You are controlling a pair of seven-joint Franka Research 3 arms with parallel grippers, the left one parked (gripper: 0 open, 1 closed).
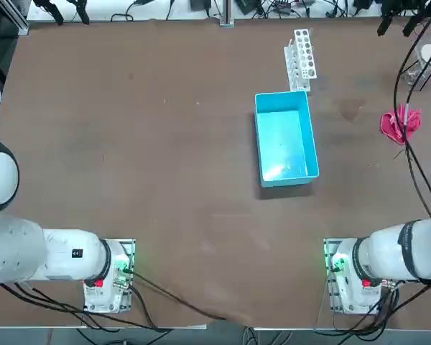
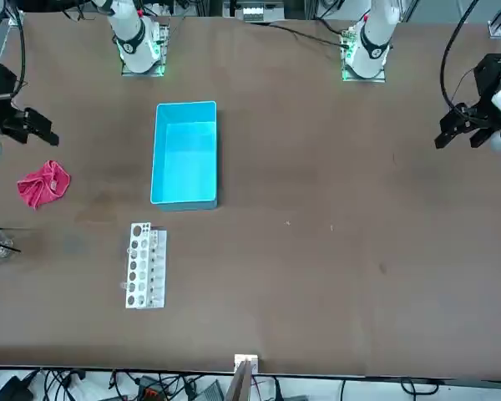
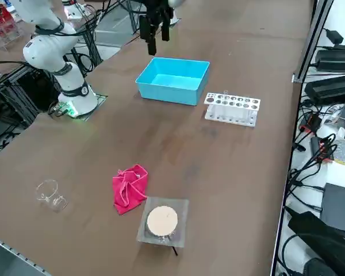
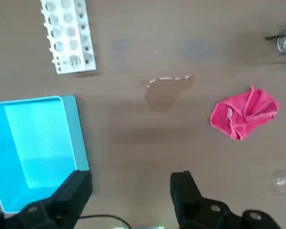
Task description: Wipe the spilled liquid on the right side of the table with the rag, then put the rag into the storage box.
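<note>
Two black fingers of the right gripper [image 4: 131,191] stand wide apart and hold nothing, hanging above the table [image 4: 133,138]. Beyond them the spilled liquid [image 4: 167,90] lies between the storage box [image 4: 33,143] and the crumpled rag [image 4: 243,112], apart from both.

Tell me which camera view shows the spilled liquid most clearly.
The right wrist view: the spilled liquid is a distinct darker patch with a pale edge, between the rag and the storage box. The top view shows only a faint blotch; front and right side views barely show it.
</note>
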